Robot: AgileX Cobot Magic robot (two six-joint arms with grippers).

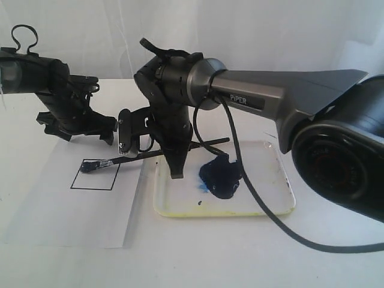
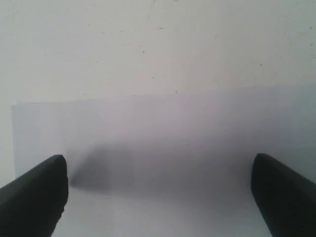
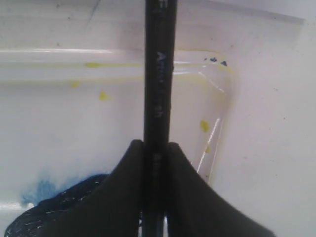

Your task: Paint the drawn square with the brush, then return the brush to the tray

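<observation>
**Desk** (image 1: pixel 210 258): white, matte. Bare along the lower edge of the exterior frame and at lower left.

**Paper sheet** (image 1: pixel 60 204): white, flat, left half of the frame. Its right edge lies just beside the tray, and its margins are clear in front.

**Drawn square** (image 1: pixel 95 176): thin black outline at centre left on the sheet. The interior is white except for the dark brush tip at its upper left corner.

**Brush** (image 1: pixel 144 156): slim black handle, silver ferrule, dark wet bristles. It slants from the square's upper left corner up and right across the tray's back rim.

**Tray** (image 1: pixel 282 180): shallow translucent plastic with rounded corners and a yellow-stained rim, right of centre.

**Paint blob** (image 1: pixel 220 177): glossy dark blue, mid-tray, just right of the right claw.

**Right claw** (image 1: pixel 175 168): centre frame, above the tray's left end. Its fingers are narrow and pinch the brush handle (image 3: pixel 159 98) from both sides.

**Left claw** (image 1: pixel 84 133): upper left, hanging over the sheet's far edge. Its fingers are spread wide and hold nothing.

**Black cable** (image 1: pixel 264 204): loops over the tray's right part to the desk at lower right.
</observation>
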